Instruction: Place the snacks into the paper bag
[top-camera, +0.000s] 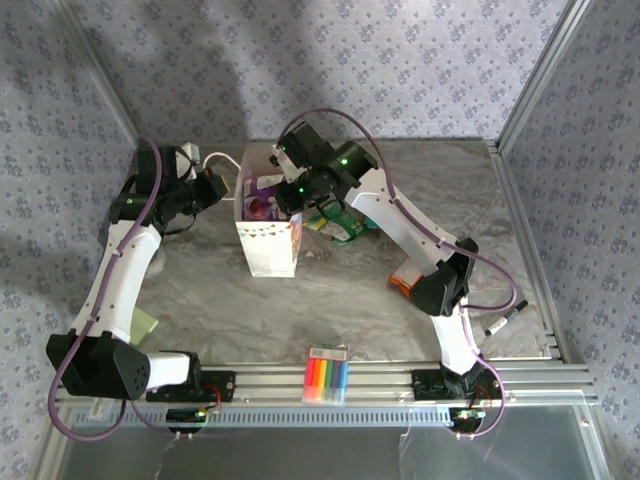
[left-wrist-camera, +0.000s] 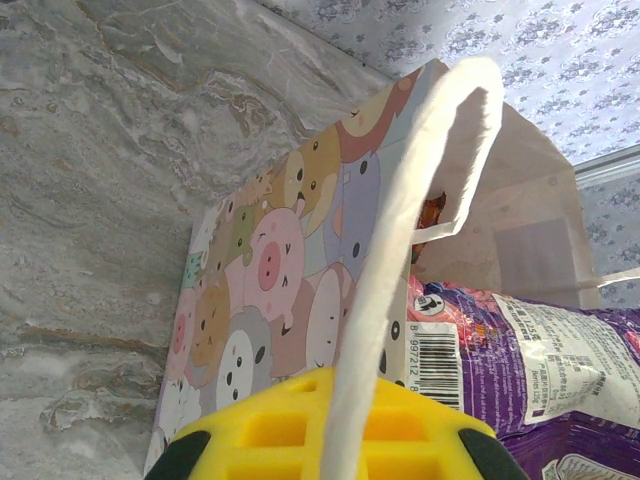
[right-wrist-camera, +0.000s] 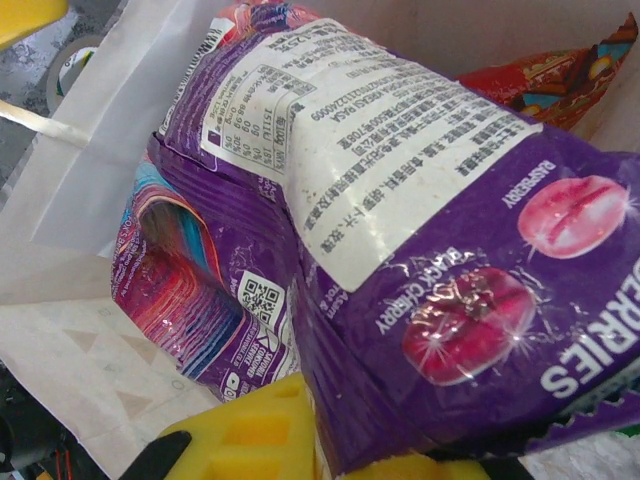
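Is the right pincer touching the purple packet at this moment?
Touching. In the right wrist view the purple packet runs down between the yellow pads of the right pincer and lies pressed against them with no gap.

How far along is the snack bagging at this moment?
Done: a red packet already lies inside the paper bag. In hand: the right gripper holds the purple packet in the bag's mouth, the left gripper holding a cord handle. Left: the green packet and orange packet lie on the table.
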